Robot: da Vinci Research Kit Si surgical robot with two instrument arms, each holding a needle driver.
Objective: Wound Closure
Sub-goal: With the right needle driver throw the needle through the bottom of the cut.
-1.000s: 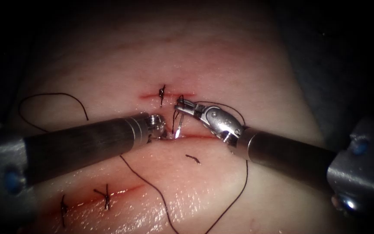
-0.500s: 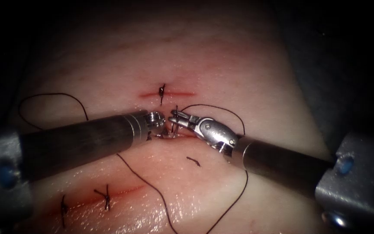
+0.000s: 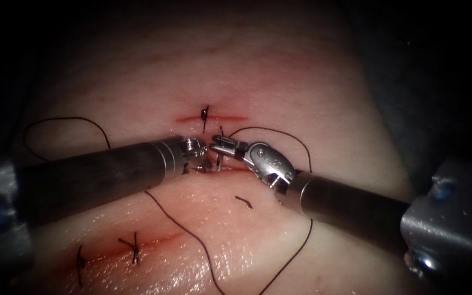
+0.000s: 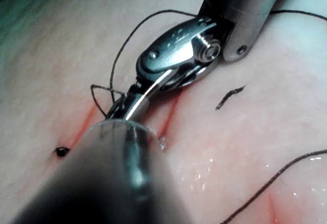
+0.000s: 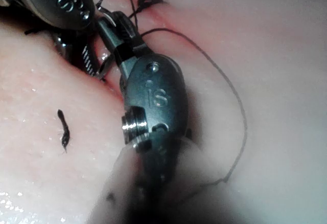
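Bench practice on the pale pink slab of pork-belly tissue [image 3: 301, 82]: the right arm's steel needle driver [image 3: 217, 146], jaws clamped on the curved silver needle [image 3: 220, 160] near its blunt end, has held it in the past second at the red open cut [image 3: 236, 168], tip to tip with the left arm's steel needle driver [image 3: 195, 146]; what the left holds cannot be told. Dark suture thread [image 3: 296, 257] loops around the right tool. A needle push through the edge of the cut seems in hand; it calls for a firm left grip before release
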